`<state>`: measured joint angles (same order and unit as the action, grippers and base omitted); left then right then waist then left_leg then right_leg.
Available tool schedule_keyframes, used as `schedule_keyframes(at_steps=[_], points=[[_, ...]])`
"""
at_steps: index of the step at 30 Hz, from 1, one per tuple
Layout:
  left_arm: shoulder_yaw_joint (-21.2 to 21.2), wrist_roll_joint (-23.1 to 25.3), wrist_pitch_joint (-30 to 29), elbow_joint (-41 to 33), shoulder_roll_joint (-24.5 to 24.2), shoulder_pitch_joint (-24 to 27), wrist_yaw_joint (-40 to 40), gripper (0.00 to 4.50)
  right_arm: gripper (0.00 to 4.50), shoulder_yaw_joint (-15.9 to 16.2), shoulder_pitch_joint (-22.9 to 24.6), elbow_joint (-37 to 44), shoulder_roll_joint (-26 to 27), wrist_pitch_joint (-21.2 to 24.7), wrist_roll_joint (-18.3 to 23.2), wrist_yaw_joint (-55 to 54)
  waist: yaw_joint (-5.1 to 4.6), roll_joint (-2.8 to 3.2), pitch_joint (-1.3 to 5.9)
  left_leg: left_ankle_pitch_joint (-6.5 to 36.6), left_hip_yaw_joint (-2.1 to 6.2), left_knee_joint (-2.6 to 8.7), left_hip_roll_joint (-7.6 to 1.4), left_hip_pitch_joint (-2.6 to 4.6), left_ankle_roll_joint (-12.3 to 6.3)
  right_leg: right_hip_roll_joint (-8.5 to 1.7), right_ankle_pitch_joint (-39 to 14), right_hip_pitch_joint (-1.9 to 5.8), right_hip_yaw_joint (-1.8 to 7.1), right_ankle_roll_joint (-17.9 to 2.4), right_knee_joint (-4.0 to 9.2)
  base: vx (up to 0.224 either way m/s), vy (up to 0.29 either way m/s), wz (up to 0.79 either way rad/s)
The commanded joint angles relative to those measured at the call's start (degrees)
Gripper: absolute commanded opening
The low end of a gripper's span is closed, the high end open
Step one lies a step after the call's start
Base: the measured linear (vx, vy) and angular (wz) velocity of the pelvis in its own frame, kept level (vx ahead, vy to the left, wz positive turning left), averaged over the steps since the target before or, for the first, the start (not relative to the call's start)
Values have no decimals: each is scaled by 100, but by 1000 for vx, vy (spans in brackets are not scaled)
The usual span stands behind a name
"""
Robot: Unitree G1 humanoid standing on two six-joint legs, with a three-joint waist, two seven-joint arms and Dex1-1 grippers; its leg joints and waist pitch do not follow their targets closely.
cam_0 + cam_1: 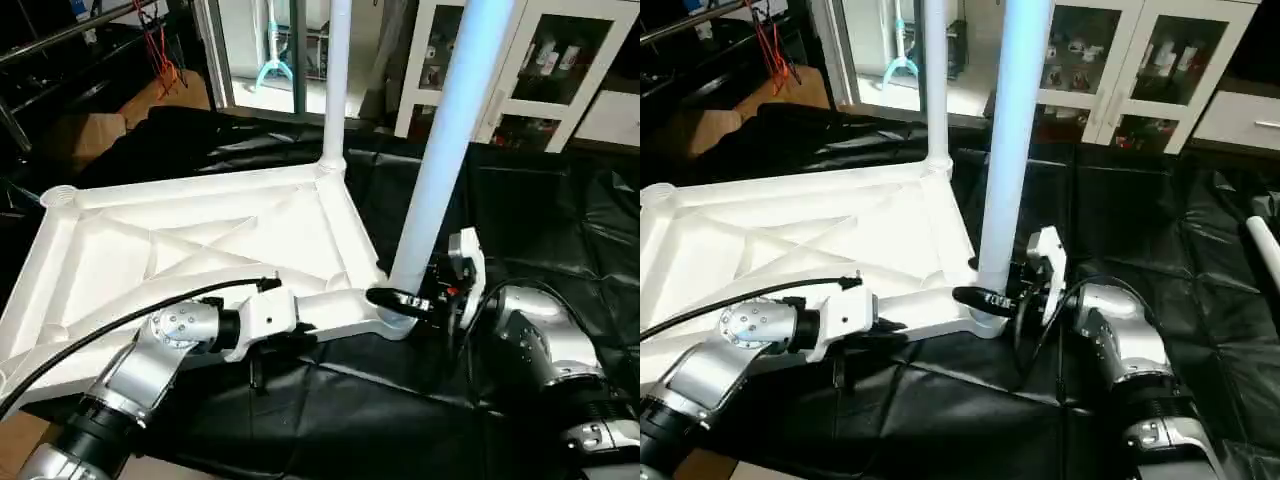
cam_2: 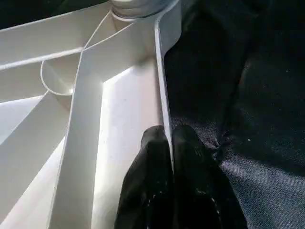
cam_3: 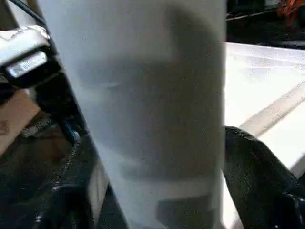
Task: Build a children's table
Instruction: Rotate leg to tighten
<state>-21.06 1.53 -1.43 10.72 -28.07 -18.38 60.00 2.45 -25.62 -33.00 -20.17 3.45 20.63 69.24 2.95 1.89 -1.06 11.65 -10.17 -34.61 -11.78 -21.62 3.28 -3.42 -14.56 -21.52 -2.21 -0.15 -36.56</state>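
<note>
The children's table's white tabletop (image 1: 200, 240) lies upside down on a black cloth, its X-ribs facing up. One white leg (image 1: 337, 80) stands in the far right corner socket. A second leg (image 1: 445, 150) stands in the near right socket. My right gripper (image 1: 400, 300) is at the base of this near leg, one black finger (image 3: 257, 181) on each side of it, open. My left gripper (image 2: 169, 136) is shut on the thin rim along the tabletop's near edge. The far left socket (image 1: 58, 197) holds no leg.
The black cloth (image 1: 530, 200) covers the floor around the tabletop. Another white tube (image 1: 1265, 245) lies on it at the far right edge. White glass-door cabinets (image 1: 540, 70) stand behind. A black cable (image 1: 120, 320) runs along my left forearm.
</note>
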Motion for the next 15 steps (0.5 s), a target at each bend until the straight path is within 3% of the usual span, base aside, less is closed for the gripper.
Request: schedule_keyframes(at_steps=[1,11,15], points=[[-252,57,-16,120,61,118,114,0,346,-105,-151,-78,24,-121,-91,-138,-6,-49,293,10,30,310,-155,90,-558,-364,1273,239,190,-1555,300,0,0,0],[-226,86,1,172,-2,105,158,0,279,-207,-102,-138,11,-138,-20,-176,-7,-31,282,212,35,325,-163,89,-513,-360,1134,240,185,-1531,317,0,0,0],[-236,132,15,213,-5,78,139,0,248,-155,-74,-219,69,-247,-194,-439,-17,-37,283,193,36,325,-161,91,-505,-359,1168,234,186,-1535,315,0,0,0]])
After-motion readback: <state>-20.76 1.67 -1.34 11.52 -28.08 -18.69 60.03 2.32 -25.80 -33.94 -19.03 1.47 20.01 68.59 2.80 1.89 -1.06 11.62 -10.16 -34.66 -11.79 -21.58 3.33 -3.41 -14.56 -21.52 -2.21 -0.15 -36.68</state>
